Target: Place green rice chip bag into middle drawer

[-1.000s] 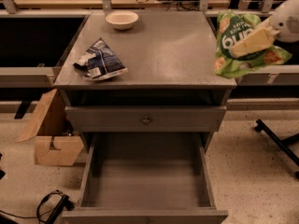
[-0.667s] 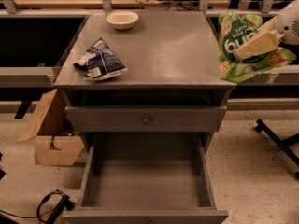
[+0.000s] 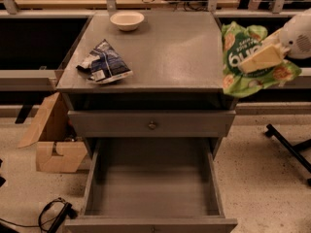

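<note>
The single camera is looking down from the front, fairly near, onto the cabinet [image 3: 170, 52] and open middle drawer [image 3: 153, 188]. The gripper [image 3: 260, 58] is showing at the right edge, clamping the green rice chip bag [image 3: 238, 79].

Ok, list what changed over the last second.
The gripper, shut on the green rice chip bag, carried it slightly lower in the picture beside the right edge of the cabinet top; its hold did not change. The blue-and-white snack bag, white bowl and open middle drawer stayed put.
</note>
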Action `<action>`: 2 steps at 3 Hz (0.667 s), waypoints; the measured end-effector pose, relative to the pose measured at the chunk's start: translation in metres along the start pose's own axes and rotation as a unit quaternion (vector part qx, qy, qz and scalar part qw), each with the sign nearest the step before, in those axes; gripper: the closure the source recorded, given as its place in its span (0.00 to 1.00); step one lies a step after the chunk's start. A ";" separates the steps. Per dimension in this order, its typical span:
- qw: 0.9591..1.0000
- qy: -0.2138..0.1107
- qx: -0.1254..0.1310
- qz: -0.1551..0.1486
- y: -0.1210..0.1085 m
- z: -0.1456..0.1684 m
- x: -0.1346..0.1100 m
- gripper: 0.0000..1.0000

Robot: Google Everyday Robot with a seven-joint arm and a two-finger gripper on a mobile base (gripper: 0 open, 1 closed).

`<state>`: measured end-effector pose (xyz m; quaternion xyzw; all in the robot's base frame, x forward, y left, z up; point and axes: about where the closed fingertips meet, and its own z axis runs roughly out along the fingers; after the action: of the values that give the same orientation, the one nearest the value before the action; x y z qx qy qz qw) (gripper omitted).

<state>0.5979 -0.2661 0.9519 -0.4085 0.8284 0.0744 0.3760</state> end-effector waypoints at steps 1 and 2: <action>0.998 -0.027 -0.010 -0.051 0.072 -0.006 0.012 1.00; 0.993 -0.028 -0.037 -0.113 0.139 0.003 0.037 1.00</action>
<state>0.4840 -0.1970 0.8987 -0.5109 0.7628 0.0731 0.3896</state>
